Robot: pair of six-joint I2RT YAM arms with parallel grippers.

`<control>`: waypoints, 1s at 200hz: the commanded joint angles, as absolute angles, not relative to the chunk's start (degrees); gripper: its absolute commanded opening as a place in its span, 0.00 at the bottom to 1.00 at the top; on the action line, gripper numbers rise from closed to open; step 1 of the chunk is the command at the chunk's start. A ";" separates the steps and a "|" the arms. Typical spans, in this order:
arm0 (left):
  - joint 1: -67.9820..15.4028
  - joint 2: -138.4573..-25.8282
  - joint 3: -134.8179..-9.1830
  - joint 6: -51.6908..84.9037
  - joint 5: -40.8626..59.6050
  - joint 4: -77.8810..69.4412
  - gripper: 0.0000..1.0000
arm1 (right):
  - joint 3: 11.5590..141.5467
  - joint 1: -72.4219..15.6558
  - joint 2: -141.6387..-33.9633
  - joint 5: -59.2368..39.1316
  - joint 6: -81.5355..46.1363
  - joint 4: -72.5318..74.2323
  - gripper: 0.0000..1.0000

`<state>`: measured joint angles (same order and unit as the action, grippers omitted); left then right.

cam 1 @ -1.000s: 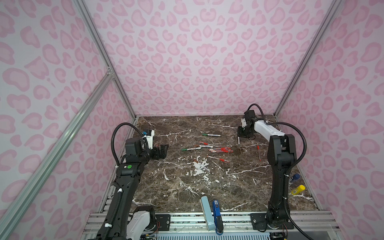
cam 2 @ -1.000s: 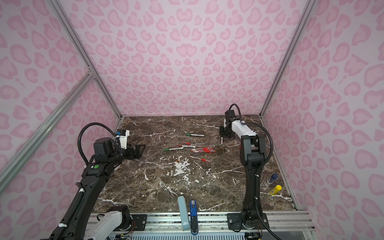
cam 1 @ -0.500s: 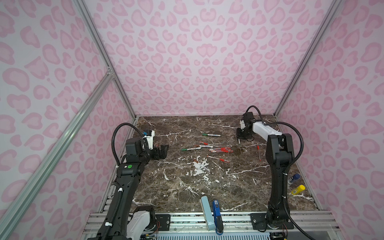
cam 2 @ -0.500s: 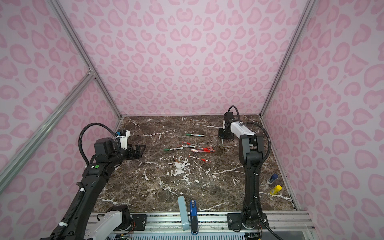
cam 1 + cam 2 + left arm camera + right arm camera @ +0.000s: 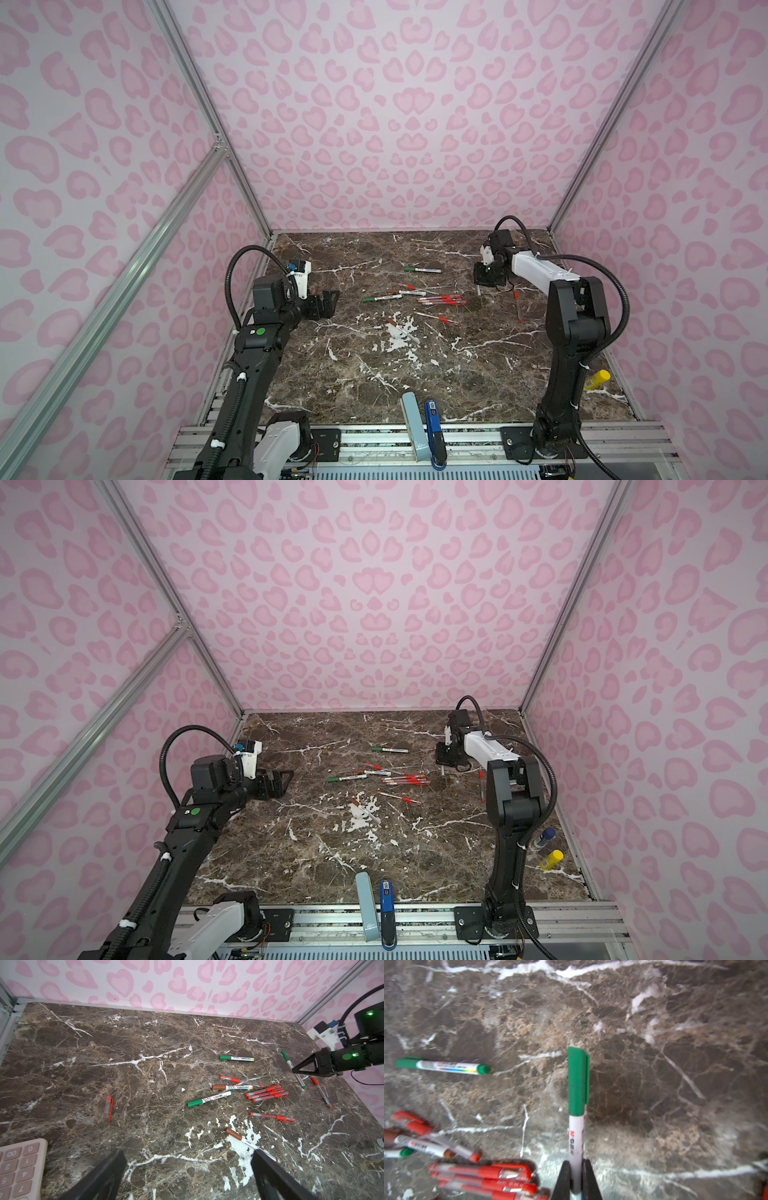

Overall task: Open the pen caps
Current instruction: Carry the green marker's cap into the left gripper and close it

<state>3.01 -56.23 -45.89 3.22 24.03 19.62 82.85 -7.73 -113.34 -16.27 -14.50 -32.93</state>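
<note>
I am clamping my right claw (image 5: 576,1169) on the white barrel of a green-capped marker (image 5: 576,1142) near the far right of the marble table (image 5: 374,374). Its green cap (image 5: 578,1080) is on and is pointing out past my fingertips; I cannot tell whether the marker is clear of the marble. In my right wrist view I am reading a red "M" on that barrel, with dark characters under it too blurred to read. A second green marker (image 5: 444,1067) is lying flat nearby, showing a rainbow stripe on its label. I am holding my left claw (image 5: 187,1159) spread wide with nothing in it, over the left side. Only my left wrist view is showing the pink calculator (image 5: 18,1167), whose keys I am reading as 0, 00, 1, 2, 4 and 7, and a loose red cap (image 5: 108,1105) lying well apart from the red pens (image 5: 267,1093) bunched at mid-table. Both top views are showing a pale blue bar (image 5: 413,428) and a blue stapler-like object (image 5: 434,432) at the near edge, with print too small to read. A yellow tube (image 5: 552,859) is lying by the right wall, and in a top view a blue-capped tube (image 5: 544,837) is lying beside it.
</note>
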 commanded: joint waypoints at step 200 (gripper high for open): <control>-5.14 -63.66 -44.56 22.30 49.48 6.15 0.89 | 58.54 -49.50 -85.53 -16.11 -35.83 1.42 0.06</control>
